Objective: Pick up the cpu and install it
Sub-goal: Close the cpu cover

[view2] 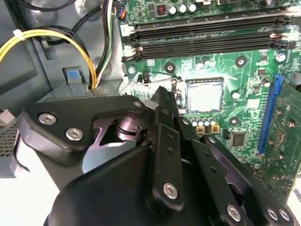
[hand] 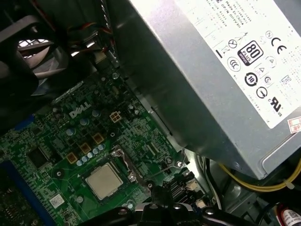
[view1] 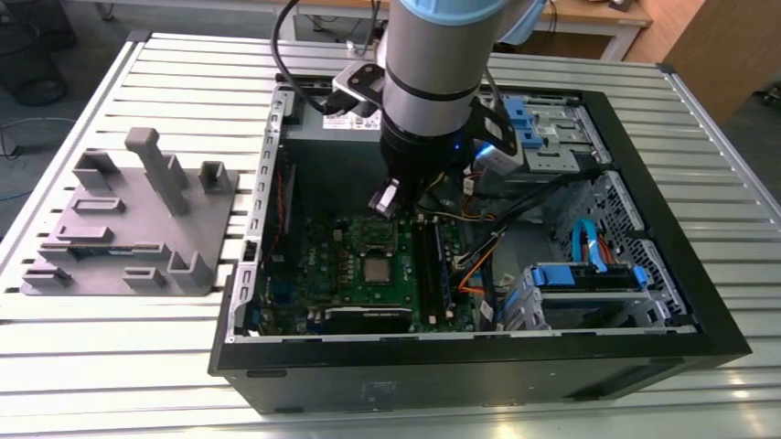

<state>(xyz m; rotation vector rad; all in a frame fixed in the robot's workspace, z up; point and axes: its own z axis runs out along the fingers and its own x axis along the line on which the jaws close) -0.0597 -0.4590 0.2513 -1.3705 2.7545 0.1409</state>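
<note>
The cpu (view1: 376, 268), a small square chip with a silver top, lies flat in its socket on the green motherboard (view1: 329, 274) inside the open computer case. It shows in both wrist views, cpu (view2: 204, 95) and cpu (hand: 103, 181). My gripper (view1: 388, 203) hangs inside the case above the board, a short way behind the cpu and apart from it. The black fingers (view2: 162, 101) stand together, shut, with nothing between them. In the first wrist view the gripper (hand: 164, 195) tip sits just off the socket's corner.
A grey power supply (hand: 211, 70) with a white label stands close beside the arm. Memory slots (view2: 207, 33), yellow cables (view2: 56, 37) and a fan (hand: 28, 52) surround the socket. Blue drive bays (view1: 586, 274) fill the case's right in the exterior view. A grey fixture (view1: 128, 224) sits on the slatted table.
</note>
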